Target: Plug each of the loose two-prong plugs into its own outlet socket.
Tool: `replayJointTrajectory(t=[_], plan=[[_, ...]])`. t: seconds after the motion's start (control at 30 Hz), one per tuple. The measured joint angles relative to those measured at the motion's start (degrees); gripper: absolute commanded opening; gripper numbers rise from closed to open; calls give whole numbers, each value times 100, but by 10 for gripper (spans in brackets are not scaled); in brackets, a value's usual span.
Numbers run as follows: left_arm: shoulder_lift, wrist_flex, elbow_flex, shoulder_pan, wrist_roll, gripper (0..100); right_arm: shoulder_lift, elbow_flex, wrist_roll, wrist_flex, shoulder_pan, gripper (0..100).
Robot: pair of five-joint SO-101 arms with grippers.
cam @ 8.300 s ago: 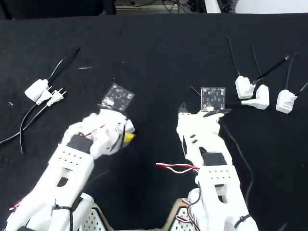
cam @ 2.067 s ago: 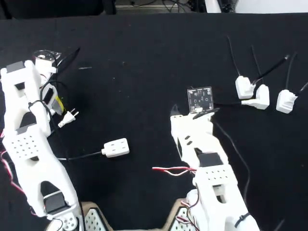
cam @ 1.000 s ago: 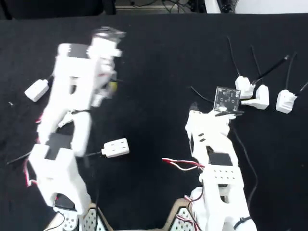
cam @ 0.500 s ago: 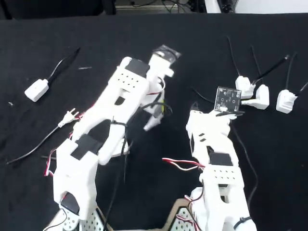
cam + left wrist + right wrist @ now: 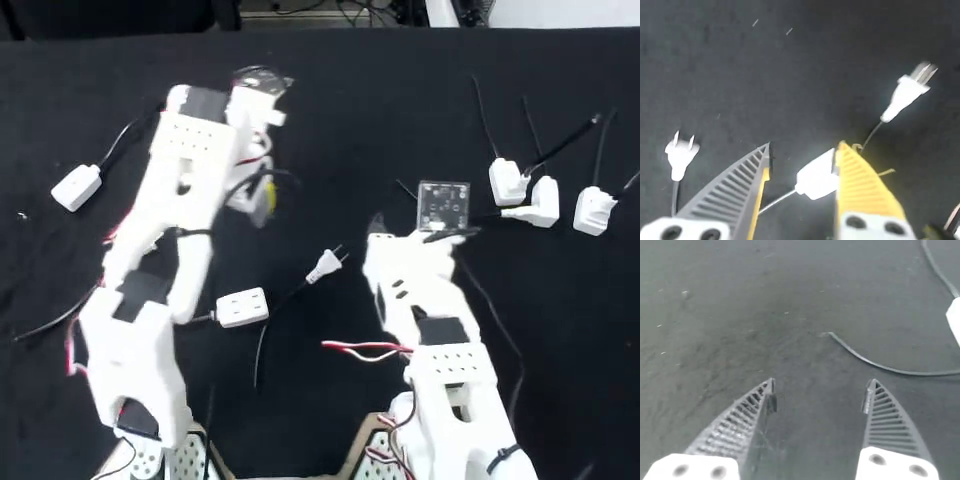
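My left gripper (image 5: 804, 146) hangs half open and empty above a white socket (image 5: 815, 178). A loose plug (image 5: 325, 265) lies near it. My right gripper (image 5: 821, 382) is also spread and empty. Next, probably: pinch the socket.

White two-prong plug (image 5: 325, 265) lay loose, prongs toward 1 o'clock; white outlet socket (image 5: 242, 306) lay at its 8 o'clock.
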Motion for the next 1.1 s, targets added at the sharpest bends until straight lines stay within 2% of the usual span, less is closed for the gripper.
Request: replayJointTrajectory(t=[0.1, 0.2, 0.37, 0.5, 0.6, 0.8, 0.93, 1.1], plan=[[-554, -70, 738, -211, -123, 174, 0, 0, 0, 0, -123, 265], [-1222, -615, 1873, -369, -149, 174, 0, 0, 0, 0, -167, 265], [-2251, -1987, 4202, -791, -404, 174, 0, 0, 0, 0, -185, 265], [-2927, -2277, 5582, -1178, -818, 174, 0, 0, 0, 0, -185, 265], [-3305, -2356, 6233, -1424, -1204, 174, 0, 0, 0, 0, -185, 265], [-3631, -2409, 7270, -1415, -2101, 170, 0, 0, 0, 0, -185, 265], [-3640, -2655, 7358, -1152, -2127, 173, 0, 0, 0, 0, -185, 265], [-3640, -3464, 7604, -800, -1565, 174, 0, 0, 0, 0, -185, 265]])
